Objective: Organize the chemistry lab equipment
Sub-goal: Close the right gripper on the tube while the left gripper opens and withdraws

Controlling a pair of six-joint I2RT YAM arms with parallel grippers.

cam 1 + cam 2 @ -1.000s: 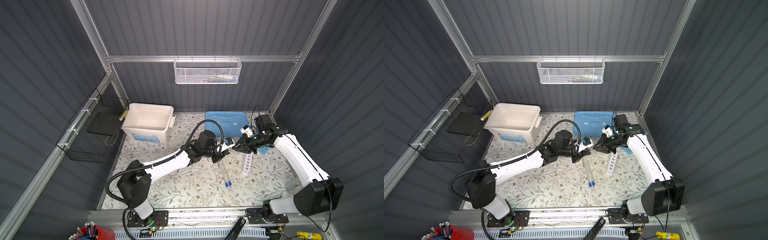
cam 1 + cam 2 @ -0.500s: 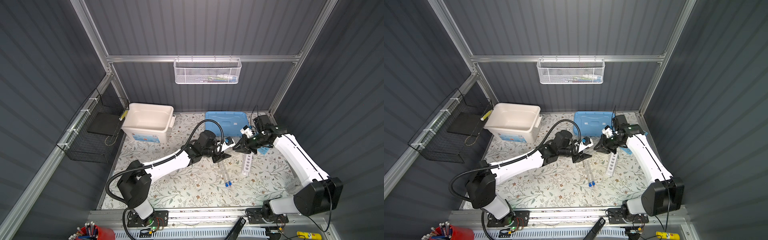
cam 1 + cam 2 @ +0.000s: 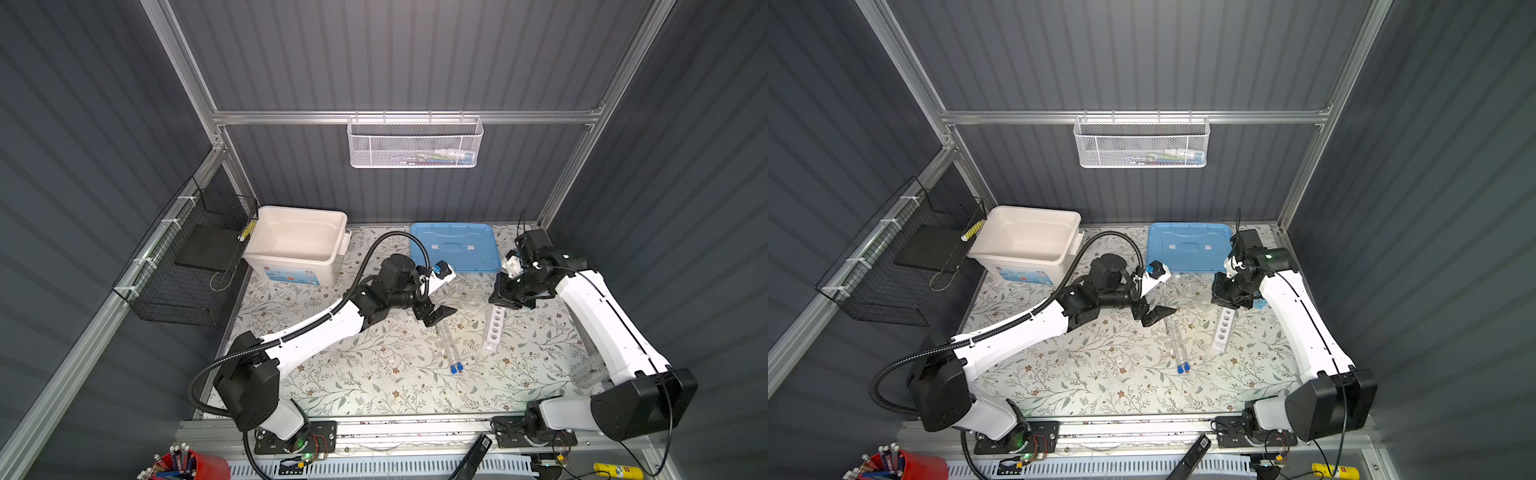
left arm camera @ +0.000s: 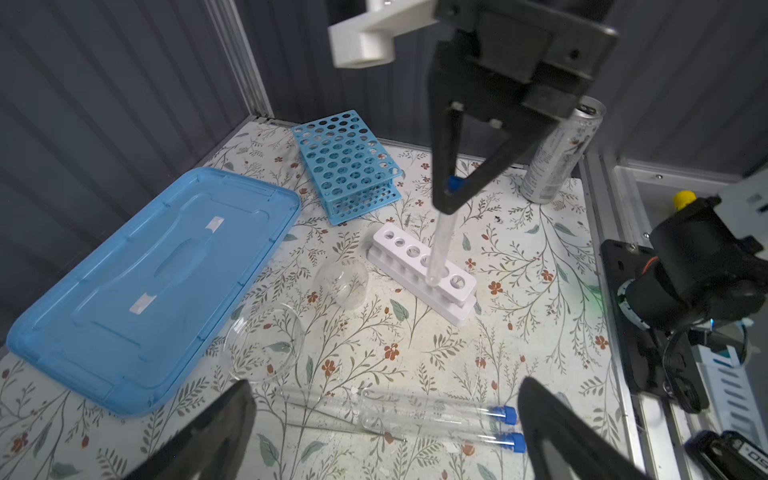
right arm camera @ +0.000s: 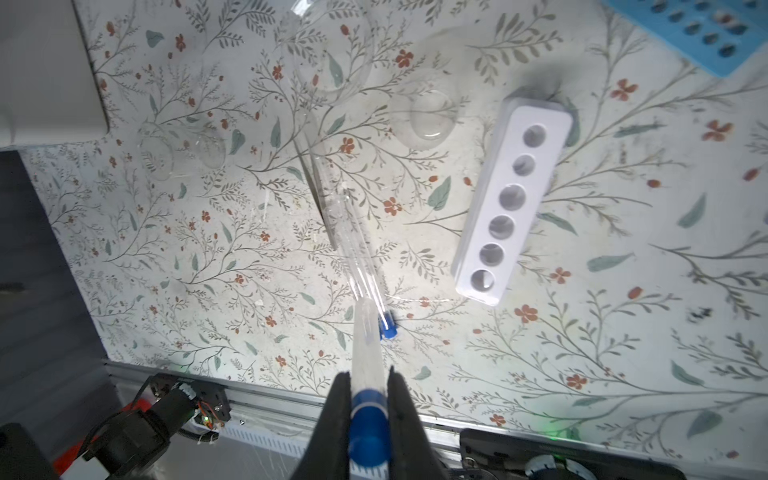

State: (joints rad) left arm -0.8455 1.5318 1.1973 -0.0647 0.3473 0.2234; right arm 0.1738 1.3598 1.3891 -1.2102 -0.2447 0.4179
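Note:
My right gripper (image 5: 369,380) is shut on the blue cap end of a clear tube (image 5: 365,345). In the left wrist view this tube (image 4: 438,245) hangs nearly upright from the right gripper (image 4: 451,195), its lower end at a hole of the white rack (image 4: 422,270). My left gripper (image 4: 384,399) stands wide open above two blue-capped tubes (image 4: 436,419) and thin rods (image 4: 332,419) lying on the table. A glass beaker (image 4: 343,282) and a dish (image 4: 264,340) stand beside the white rack. The blue rack (image 4: 347,162) is behind it. In both top views the left gripper (image 3: 436,313) is left of the white rack (image 3: 494,328).
The white bin (image 3: 297,245) stands at the back left, with its blue lid (image 3: 455,247) flat at the back middle. A metal can (image 4: 561,153) stands near the right wall. Another beaker (image 5: 183,149) lies near the bin. A wire basket (image 3: 187,266) hangs on the left wall.
My left gripper's jaws have gone from nearly shut to wide open. The right gripper keeps its hold on the tube and has shifted slightly over the white rack.

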